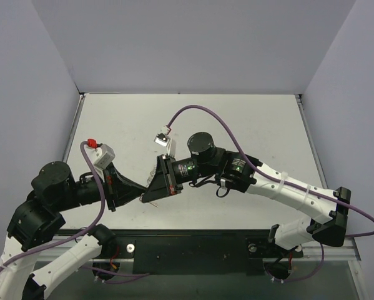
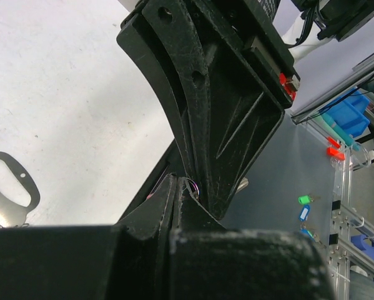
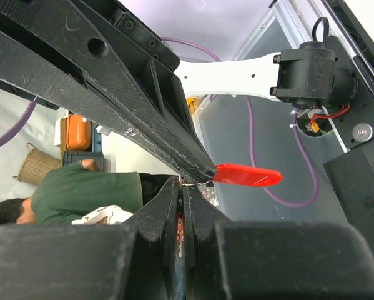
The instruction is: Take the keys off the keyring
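Note:
My two grippers meet tip to tip over the near middle of the table [image 1: 236, 119]. The left gripper [image 1: 144, 196] is shut; in the right wrist view its fingers [image 3: 143, 119] pinch one end of the key's red plastic head [image 3: 248, 175], which sticks out to the right. The right gripper [image 1: 152, 194] is shut on the thin wire keyring [image 3: 190, 182]. In the left wrist view the keyring [image 2: 196, 186] shows beside my shut left gripper [image 2: 176, 182], under the right gripper's fingers [image 2: 205, 112]. A grey metal sliver [image 2: 243, 183] pokes out behind them. In the right wrist view the right gripper [image 3: 182, 182] is shut.
A grey metal clip [image 2: 5, 187] lies on the table at the left edge of the left wrist view. Green [image 2: 305, 200] and blue [image 2: 304, 212] key tags lie on the grey surface by the near edge. A purple cable [image 1: 199, 111] arcs over the right arm. A person in green [image 3: 80, 194] is beyond the table.

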### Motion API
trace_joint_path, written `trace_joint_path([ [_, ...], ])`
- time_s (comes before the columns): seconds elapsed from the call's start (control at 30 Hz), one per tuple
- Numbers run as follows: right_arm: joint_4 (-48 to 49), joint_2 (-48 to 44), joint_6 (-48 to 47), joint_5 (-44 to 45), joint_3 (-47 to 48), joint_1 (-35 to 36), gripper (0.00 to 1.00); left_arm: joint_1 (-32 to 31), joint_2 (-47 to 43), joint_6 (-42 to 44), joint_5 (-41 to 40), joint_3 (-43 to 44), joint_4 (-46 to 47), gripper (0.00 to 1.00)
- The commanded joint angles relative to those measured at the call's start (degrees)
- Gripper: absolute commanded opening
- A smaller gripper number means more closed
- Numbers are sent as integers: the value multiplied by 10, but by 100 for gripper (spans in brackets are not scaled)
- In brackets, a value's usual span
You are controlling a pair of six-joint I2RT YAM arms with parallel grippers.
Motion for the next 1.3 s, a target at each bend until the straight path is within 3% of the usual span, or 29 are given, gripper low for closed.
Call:
trace_joint_path([
  [0.0,25,8,-8,28,26,-10,0,-4,7,2,57,4,18,0],
  [0.07,7,6,-12,28,22,-10,0,-4,3,-5,33,7,29,0],
  [0.13,7,1,-13,29,13,-10,0,-3,0,-17,-2,9,43,14],
  [0.17,8,-4,-13,29,6,-10,0,-4,0,-19,-18,13,46,29],
  [0.23,8,-11,-15,30,-5,-10,0,-3,-4,-34,-39,16,58,46],
  [0.3,12,-19,-18,30,-15,-10,0,-4,-5,-47,-68,22,63,58],
  [0.43,18,-40,-23,23,-31,-10,0,-4,-16,-80,-134,35,77,67],
  [0.6,50,-63,-49,-9,-55,-12,0,-4,-35,-159,-182,35,99,67],
  [0.77,164,-83,-28,-54,-87,-20,0,-4,-66,-225,-149,13,139,65],
  [0.97,206,-88,-33,-93,-70,-20,0,-3,-90,-286,-148,9,118,60],
  [1.27,223,-74,-33,-109,-29,-20,0,-3,-153,-401,-108,-96,264,58],
])
